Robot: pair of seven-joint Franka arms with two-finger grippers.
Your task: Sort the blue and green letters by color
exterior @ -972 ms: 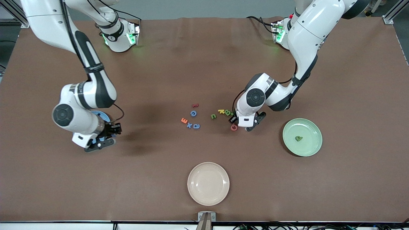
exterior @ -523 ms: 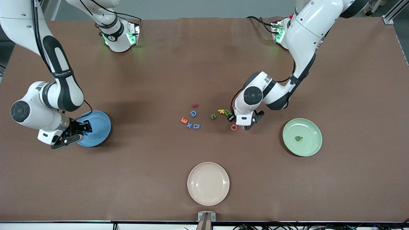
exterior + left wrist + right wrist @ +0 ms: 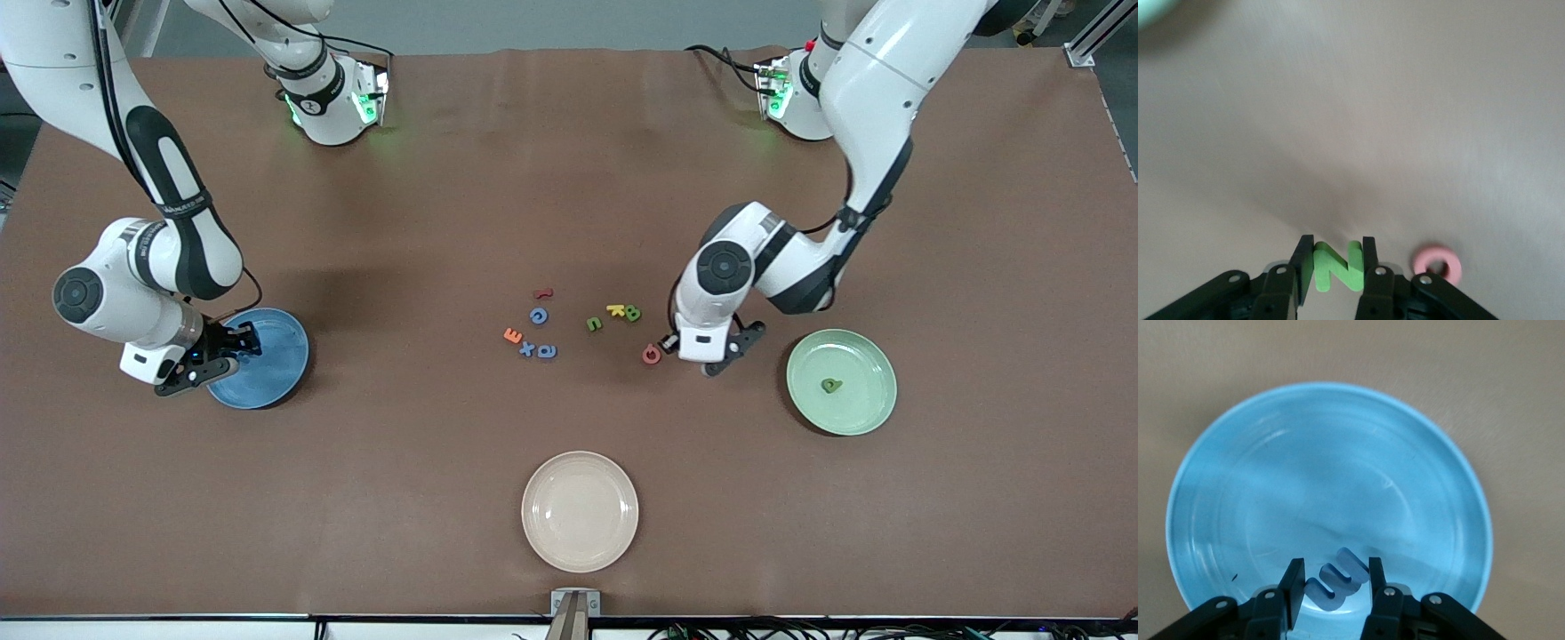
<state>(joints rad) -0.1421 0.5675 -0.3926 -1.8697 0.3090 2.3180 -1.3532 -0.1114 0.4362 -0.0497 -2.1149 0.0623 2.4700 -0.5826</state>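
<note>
Arms come down from the top edge of the surface point(image 3: 569, 133), and each one bends at the elbow so its wrist points down.

The left end effector point(image 3: 1337, 267) hangs low over bare brown surface between the letter pile and the green plate point(image 3: 876, 404). Its two fingers point(image 3: 1302, 267) pinch a green letter point(image 3: 1336, 267) by its sides. The pink ring letter point(image 3: 652, 355) lies just beside this end effector, not touching it.

The right end effector point(image 3: 1331, 583) hangs over the blue plate point(image 3: 280, 373) at the right arm's end of the surface. Its fingers hold a blue letter point(image 3: 1337, 579) above the plate, near the rim.

One green letter lies in the green plate point(image 3: 831, 385).

The other letters sit in a loose bunch in the middle. Three blue ones point(image 3: 538, 316) lie close together with an orange letter point(image 3: 512, 335) and a dark red letter point(image 3: 542, 292). Toward the left arm's end of that bunch lie two more green letters point(image 3: 594, 324) and a yellow letter point(image 3: 615, 309).

A cream plate point(image 3: 580, 510) sits alone, nearest the front camera, near that edge.

Lots of bare surface lies around every plate, and wide open room runs between the bunch and each plate
</note>
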